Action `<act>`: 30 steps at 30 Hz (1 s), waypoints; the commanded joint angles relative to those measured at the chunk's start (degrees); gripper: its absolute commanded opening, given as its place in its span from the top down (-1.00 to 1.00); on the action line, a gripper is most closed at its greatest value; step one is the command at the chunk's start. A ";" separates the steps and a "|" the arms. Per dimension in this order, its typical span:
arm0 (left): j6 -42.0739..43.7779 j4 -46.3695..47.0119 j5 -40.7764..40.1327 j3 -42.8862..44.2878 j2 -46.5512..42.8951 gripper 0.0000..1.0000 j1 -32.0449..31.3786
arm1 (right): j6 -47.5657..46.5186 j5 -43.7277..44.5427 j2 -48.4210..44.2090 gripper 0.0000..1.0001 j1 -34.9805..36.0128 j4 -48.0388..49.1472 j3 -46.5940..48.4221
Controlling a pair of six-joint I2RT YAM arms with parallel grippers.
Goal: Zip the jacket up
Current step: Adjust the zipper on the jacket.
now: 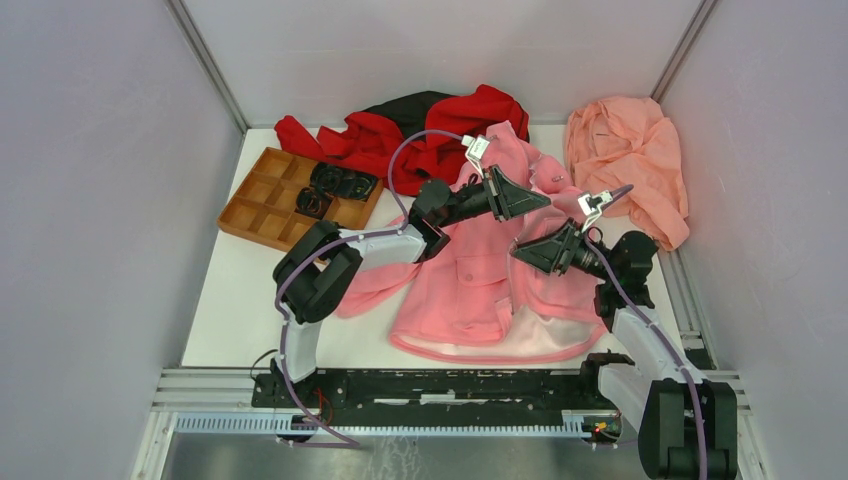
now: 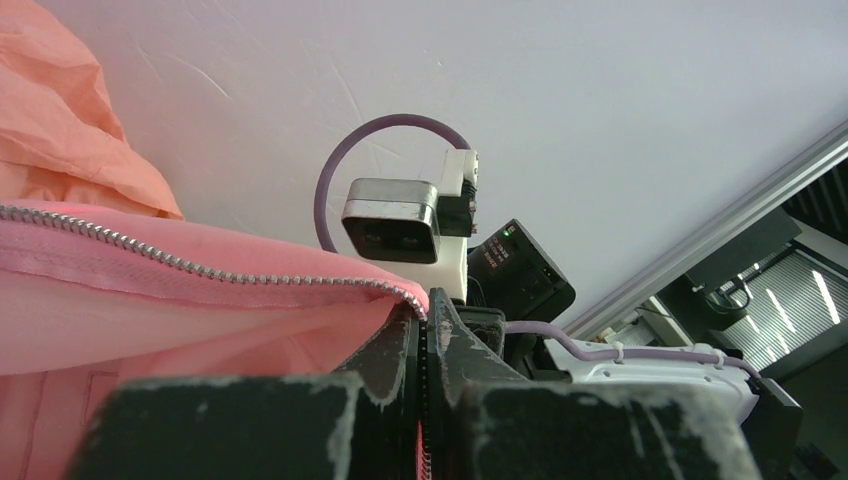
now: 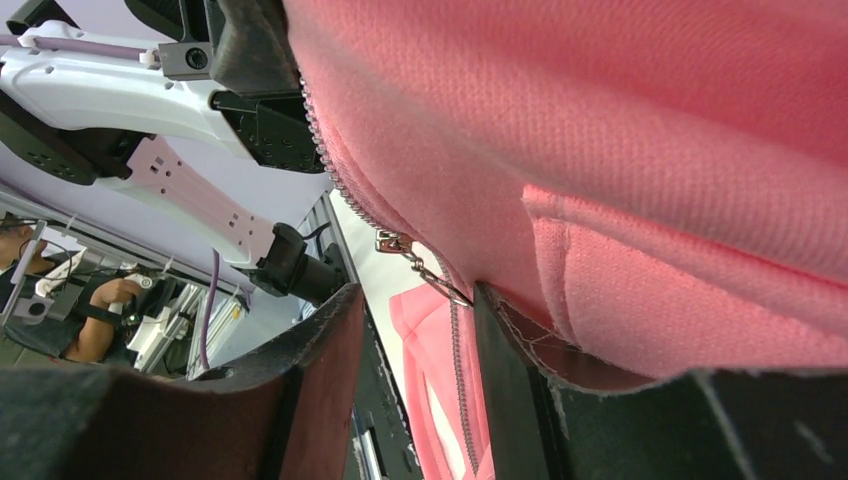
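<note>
The bright pink jacket (image 1: 470,290) lies spread in the middle of the table, its paler lining showing at the hem. My left gripper (image 1: 543,203) is shut on the jacket's zipper edge and holds it lifted. In the left wrist view the metal zipper teeth (image 2: 200,268) run into the closed left gripper (image 2: 425,335). My right gripper (image 1: 519,250) sits just below it, open. In the right wrist view the small metal zipper pull (image 3: 415,258) hangs between the spread fingers (image 3: 300,390) of the right gripper (image 3: 415,310). Its tip touches the right finger, and pink fleece (image 3: 620,150) drapes over that finger.
A red-and-black garment (image 1: 420,130) lies bunched at the back, partly under the jacket. A salmon-peach cloth (image 1: 630,165) sits at the back right. A brown compartment tray (image 1: 262,205) holding black parts stands at the back left. Walls close in on three sides.
</note>
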 commanded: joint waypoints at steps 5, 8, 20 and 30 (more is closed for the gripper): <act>-1.16 3.76 0.33 2.62 -2.90 0.95 -0.03 | -2.91 -2.31 -1.62 0.17 0.22 0.08 1.93; -1.06 3.56 0.30 2.82 -2.84 0.96 -0.02 | -3.73 -2.36 -1.96 0.23 0.22 -1.11 1.70; -0.36 2.68 0.31 3.02 -2.60 0.95 -0.01 | -3.67 -3.33 -3.42 0.51 0.57 -1.04 0.69; -0.61 2.87 0.30 3.38 -2.20 0.96 0.02 | -8.68 -2.33 -3.75 0.46 0.57 -7.04 0.73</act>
